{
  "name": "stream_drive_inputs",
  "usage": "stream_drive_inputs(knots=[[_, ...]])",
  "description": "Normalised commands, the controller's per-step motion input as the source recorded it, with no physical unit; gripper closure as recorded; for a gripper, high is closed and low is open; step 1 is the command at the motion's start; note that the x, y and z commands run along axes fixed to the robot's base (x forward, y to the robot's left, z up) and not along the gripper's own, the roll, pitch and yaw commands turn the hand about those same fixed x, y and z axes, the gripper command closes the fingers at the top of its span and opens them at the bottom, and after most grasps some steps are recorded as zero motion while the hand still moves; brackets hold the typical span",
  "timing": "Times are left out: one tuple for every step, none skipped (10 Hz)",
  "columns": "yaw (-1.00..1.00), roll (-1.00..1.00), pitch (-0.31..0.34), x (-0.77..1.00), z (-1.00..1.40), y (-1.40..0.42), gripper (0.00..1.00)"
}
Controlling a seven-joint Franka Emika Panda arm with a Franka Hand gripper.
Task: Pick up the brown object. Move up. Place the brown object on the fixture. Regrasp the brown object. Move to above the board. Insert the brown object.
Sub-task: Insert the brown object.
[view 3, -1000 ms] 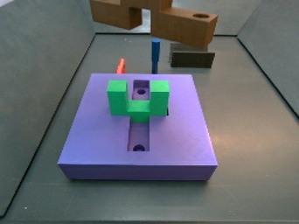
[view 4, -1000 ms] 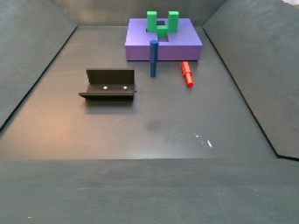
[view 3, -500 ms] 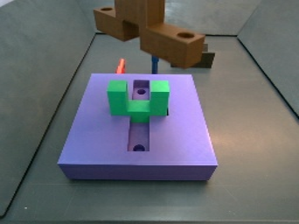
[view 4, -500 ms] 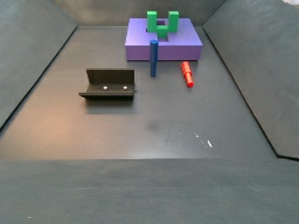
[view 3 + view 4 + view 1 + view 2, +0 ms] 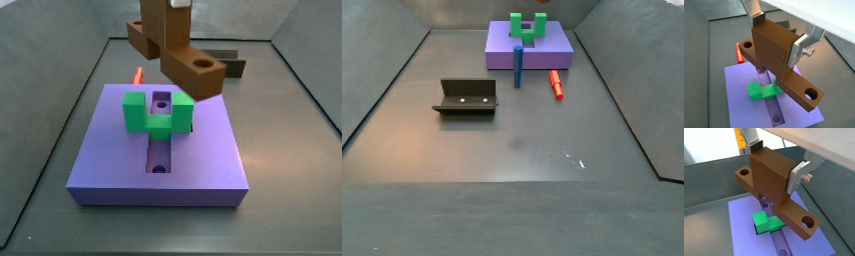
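**Mia:** Wrist views both show the gripper (image 5: 781,37) squeezing the tall middle block of the brown object (image 5: 777,62), a long flat orange-brown bar with a round hole near each end. One silver finger (image 5: 799,48) is pressed flat on the side of that block.

**Ben:** So the fingers are closed on it. Where is it?

**Mia:** It hangs in the air above the board (image 5: 160,150), the big purple slab with a long groove down the middle. It does not touch the board. In a side view the bar (image 5: 178,55) is tilted, with one end lower, over the far end of the board.

**Ben:** Why hold it by the middle?

**Mia:** I think that keeps both ends free, so the bar can go down into the groove (image 5: 159,156). The bar is not yet lined up with the groove in a wrist view.

**Ben:** What sits on the board?

**Mia:** A green U-shaped block (image 5: 158,112), right over the groove. The bar may have to go through its gap.

**Ben:** And the fixture?

**Mia:** The small dark box-like fixture (image 5: 466,97) stands on the grey table (image 5: 529,150), well apart from the board, with nothing in it. A thin red peg (image 5: 556,84) and a blue stick (image 5: 517,67) are just beside the board.

**Ben:** Any words or labels?

**Mia:** None that I can see.
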Motion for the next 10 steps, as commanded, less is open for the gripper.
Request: stream_drive_inputs(knots=[[-0.77, 0.04, 0.0, 0.07, -0.14, -0.09, 1.0], [-0.83, 0.06, 0.0, 0.0, -0.14, -0.09, 1.0], [-0.82, 0.07, 0.0, 0.0, -0.12, -0.11, 1.0], [-0.78, 0.09, 0.0, 0.05, -0.11, -0.11, 1.0], [-0.75, 0.1, 0.0, 0.02, -0.13, -0.1, 1.0], [-0.64, 0.1, 0.0, 0.03, -0.09, -0.09, 1.0], [-0.56, 0.15, 0.0, 0.1, -0.11, -0.07, 1.0], [-0.51, 0.23, 0.0, 0.03, -0.16, -0.04, 1.0], [-0.47, 0.26, 0.0, 0.0, -0.2, 0.0, 1.0], [-0.38, 0.25, 0.0, 0.01, -0.22, 0.0, 1.0]])
